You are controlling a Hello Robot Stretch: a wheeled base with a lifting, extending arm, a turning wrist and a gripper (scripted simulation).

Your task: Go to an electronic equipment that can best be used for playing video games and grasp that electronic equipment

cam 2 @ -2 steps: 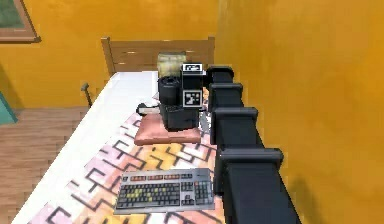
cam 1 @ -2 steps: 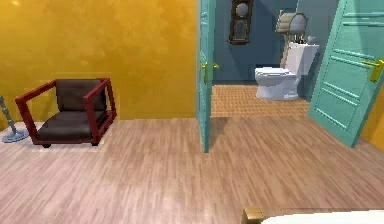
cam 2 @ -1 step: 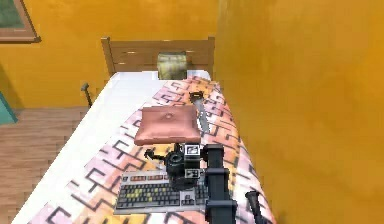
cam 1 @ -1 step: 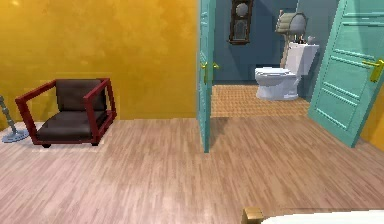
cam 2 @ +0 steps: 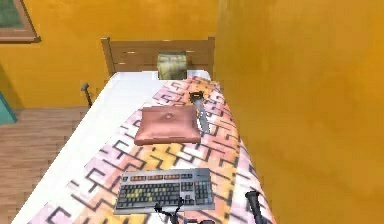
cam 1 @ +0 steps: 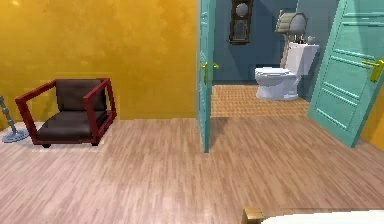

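Pincer [cam 2: 170, 212]: thin dark fingers at the arm side view's bottom edge, against the keyboard's near edge. Whether they are spread or pressed together cannot be told, nor whether they hold anything, as the keyboard lies on the bed right behind them.
Lamp foot [cam 1: 12, 133]: grey round base with a pole, at the forward view's left edge, on the wood floor.
Armchair [cam 1: 75, 110]: dark-red frame with dark cushions, against the yellow wall.
Teal door [cam 1: 206, 75]: standing open, seen almost edge-on, with a gold handle.
Toilet [cam 1: 275, 78]: white, in the blue-walled room beyond the doorway, on a tiled floor.
Second teal door [cam 1: 350, 70]: panelled, at the forward view's right.
Bed [cam 2: 95, 130]: white sheet, pink and yellow patterned blanket, wooden headboard at the far end.
Keyboard [cam 2: 165, 190]: grey, lying flat on the blanket, low in the arm side view.
Cushion [cam 2: 168, 125]: pink and square, farther up the bed, apart from the keyboard.
Slim dark thing [cam 2: 201, 108]: just right of the cushion; what it is cannot be told.
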